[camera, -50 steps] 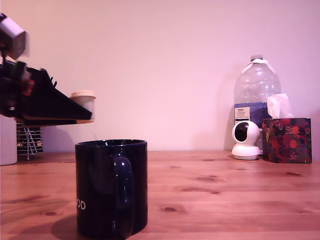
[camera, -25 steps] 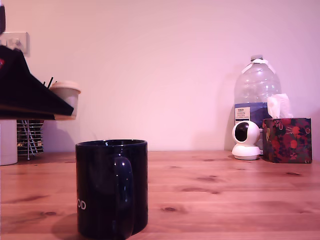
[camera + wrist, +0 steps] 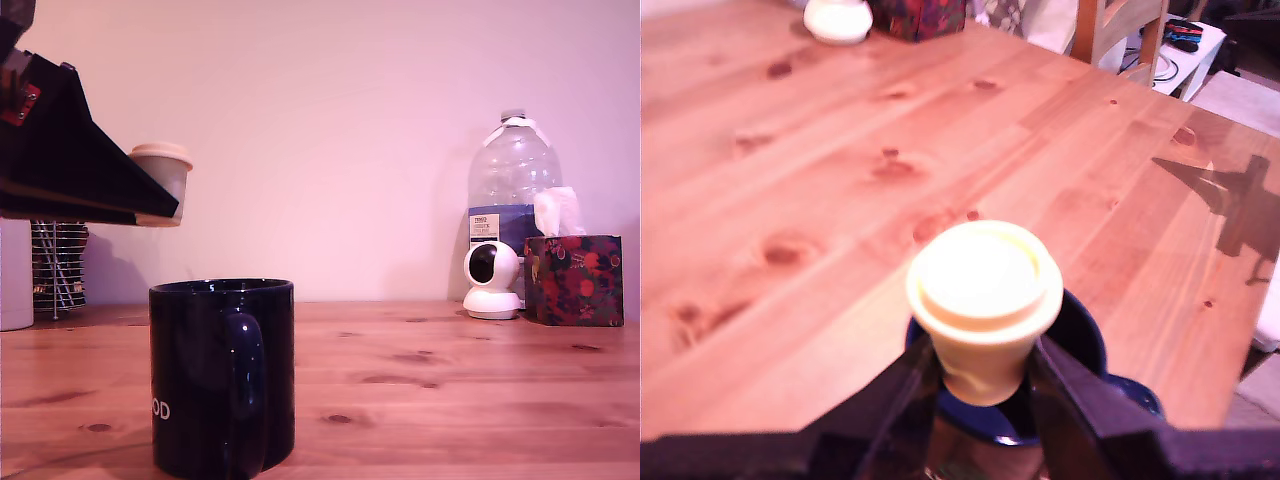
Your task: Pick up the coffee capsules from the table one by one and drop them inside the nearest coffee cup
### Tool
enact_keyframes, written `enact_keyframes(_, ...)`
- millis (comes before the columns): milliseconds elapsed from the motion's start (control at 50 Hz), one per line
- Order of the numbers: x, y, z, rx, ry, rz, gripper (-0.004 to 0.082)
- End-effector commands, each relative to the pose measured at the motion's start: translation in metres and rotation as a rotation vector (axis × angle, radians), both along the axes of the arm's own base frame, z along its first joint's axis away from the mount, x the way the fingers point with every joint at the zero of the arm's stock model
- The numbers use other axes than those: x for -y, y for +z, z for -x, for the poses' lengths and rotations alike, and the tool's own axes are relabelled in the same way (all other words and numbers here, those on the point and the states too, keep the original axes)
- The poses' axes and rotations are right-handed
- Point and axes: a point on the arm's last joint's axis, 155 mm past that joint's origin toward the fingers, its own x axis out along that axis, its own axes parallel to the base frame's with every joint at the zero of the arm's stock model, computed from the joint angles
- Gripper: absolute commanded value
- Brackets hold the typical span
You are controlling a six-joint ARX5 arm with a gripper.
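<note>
Since half a second ago the claw [image 3: 165, 200] has swung back toward the exterior view's right and risen a little, so the coffee capsule [image 3: 163, 178] it carries now hangs above the coffee cup [image 3: 222, 378], at about 11 o'clock from the cup's rim in that view. A second ago it sat farther from the exterior camera and slightly lower; the cup and the things at the back have not shifted.

The claw is pinching the capsule: in the wrist view its two dark fingers [image 3: 895, 385] press on either side of the capsule's [image 3: 984, 300] tapered body, wide flat rim facing the camera. Directly behind the capsule in that view the cup's [image 3: 1085, 335] dark blue rim shows, partly hidden by the pod and fingers. From these pictures I cannot tell whether the capsule is centred over the opening or near its edge.

The cup stands upright on the table [image 3: 450, 390], handle turned toward the exterior camera, white letters "OD" low on its side. At 3 o'clock from the cup, well apart and against the wall, stand a small white camera [image 3: 492, 280], a large clear water bottle [image 3: 513, 190] behind it, and a floral tissue box [image 3: 573, 280] just beside them. At 9 o'clock, behind the arm, a wire holder [image 3: 58, 265] stands next to a white container [image 3: 15, 275].
</note>
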Motion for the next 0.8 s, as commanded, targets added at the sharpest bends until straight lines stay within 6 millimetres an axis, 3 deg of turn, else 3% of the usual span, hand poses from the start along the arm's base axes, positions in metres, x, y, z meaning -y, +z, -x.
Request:
enact_keyframes(0,0.004,0.001,0.0,-0.019,-0.006,-0.012,0.0163)
enact_keyframes(500,0.032,-0.032,-0.006,-0.178,-0.056,-0.235,0.0163)
enact_keyframes(780,0.032,-0.044,-0.011,-0.158,-0.06,-0.368,0.0163)
